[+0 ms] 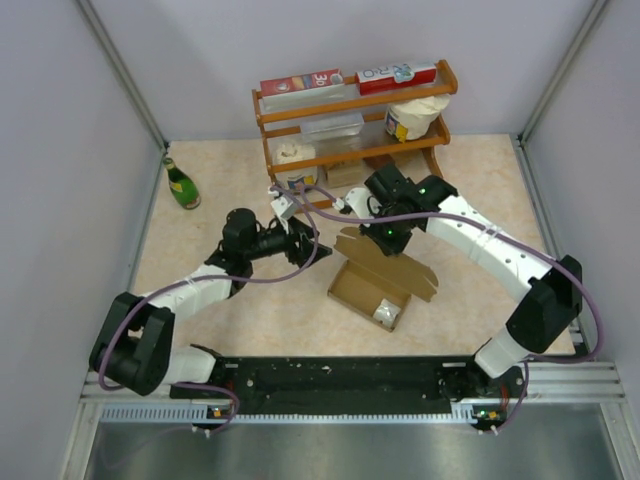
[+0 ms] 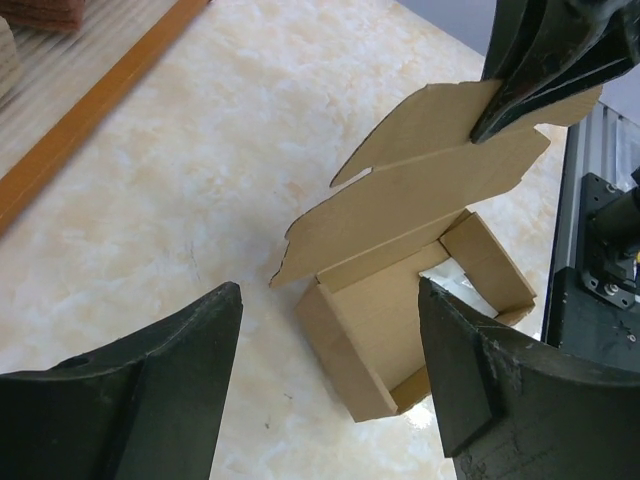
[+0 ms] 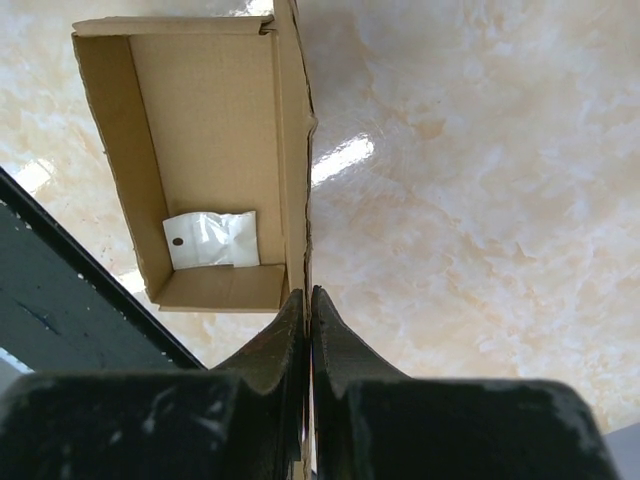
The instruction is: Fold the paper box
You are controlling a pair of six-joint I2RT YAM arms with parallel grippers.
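The paper box [image 1: 355, 285] is a brown cardboard carton standing open in the middle of the table, its lid flap [image 1: 390, 262] raised. My right gripper [image 1: 386, 238] is shut on the lid's free edge, and the right wrist view shows the cardboard pinched between the closed tips of the right gripper [image 3: 308, 292]. The box's tray [image 3: 210, 150] holds a small white packet [image 3: 210, 240]. My left gripper [image 1: 318, 252] is open just left of the box, touching nothing. In the left wrist view the left gripper [image 2: 328, 290] frames the box [image 2: 400, 330], and the lid [image 2: 430, 190] hangs from the right fingers [image 2: 545, 60].
A wooden shelf [image 1: 350, 103] at the back carries red cartons [image 1: 300, 83], a clear container and a white tub [image 1: 412, 118]. A green bottle [image 1: 182, 185] stands at the back left. A black rail [image 1: 340, 375] runs along the near edge, and grey walls close both sides.
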